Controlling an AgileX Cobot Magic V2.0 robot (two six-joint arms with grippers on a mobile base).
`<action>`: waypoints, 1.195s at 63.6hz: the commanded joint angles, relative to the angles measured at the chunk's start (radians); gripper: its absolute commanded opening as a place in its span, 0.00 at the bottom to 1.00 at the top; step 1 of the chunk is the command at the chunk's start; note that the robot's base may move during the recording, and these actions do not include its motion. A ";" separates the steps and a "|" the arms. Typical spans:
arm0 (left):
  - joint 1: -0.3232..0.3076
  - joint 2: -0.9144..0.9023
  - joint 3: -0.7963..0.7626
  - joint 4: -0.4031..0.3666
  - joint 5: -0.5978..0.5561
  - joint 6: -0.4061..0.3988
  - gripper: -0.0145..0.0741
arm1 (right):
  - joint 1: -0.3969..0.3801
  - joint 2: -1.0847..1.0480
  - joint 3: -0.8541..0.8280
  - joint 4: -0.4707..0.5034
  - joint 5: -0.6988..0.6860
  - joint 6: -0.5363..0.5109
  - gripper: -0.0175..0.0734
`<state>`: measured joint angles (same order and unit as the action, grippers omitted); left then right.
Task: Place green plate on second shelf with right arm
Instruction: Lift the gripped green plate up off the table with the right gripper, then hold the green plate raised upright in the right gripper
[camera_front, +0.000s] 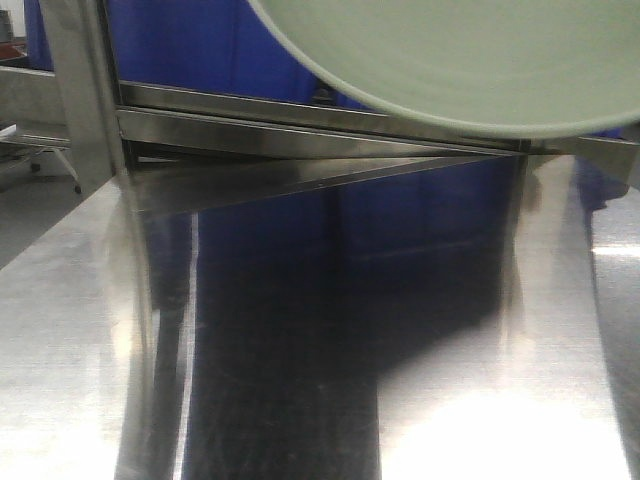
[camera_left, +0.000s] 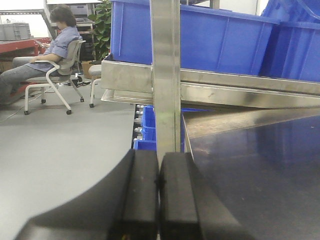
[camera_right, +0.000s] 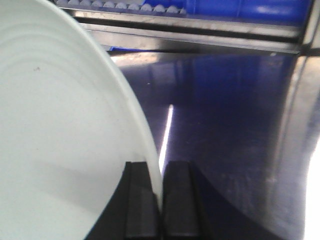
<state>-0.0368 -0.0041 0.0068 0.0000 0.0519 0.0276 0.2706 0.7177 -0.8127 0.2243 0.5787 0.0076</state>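
Steel, brushed and mirror-bright, forms the shelf, which reflects the blue plastic bins behind its square post. Beyond lie grey floor and a seated person. The right gripper pinches the rim of the round, matte green plate, which is above the shelf. The left gripper is pressed together, empty.

- R end effector pinches green plate rim btwn both fingers.
- Plate fills left side of view.
- Shiny steel surface beyond; blue bins at top.
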 joint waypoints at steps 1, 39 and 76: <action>-0.003 -0.016 0.040 0.000 -0.080 -0.002 0.31 | 0.000 -0.118 0.000 -0.049 -0.016 -0.008 0.25; -0.003 -0.016 0.040 0.000 -0.080 -0.002 0.31 | 0.000 -0.510 0.247 -0.367 -0.074 0.145 0.25; -0.003 -0.016 0.040 0.000 -0.080 -0.002 0.31 | 0.003 -0.510 0.538 -0.374 -0.564 0.144 0.26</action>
<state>-0.0368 -0.0041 0.0068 0.0000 0.0519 0.0276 0.2706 0.1957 -0.2503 -0.1407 0.1202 0.1417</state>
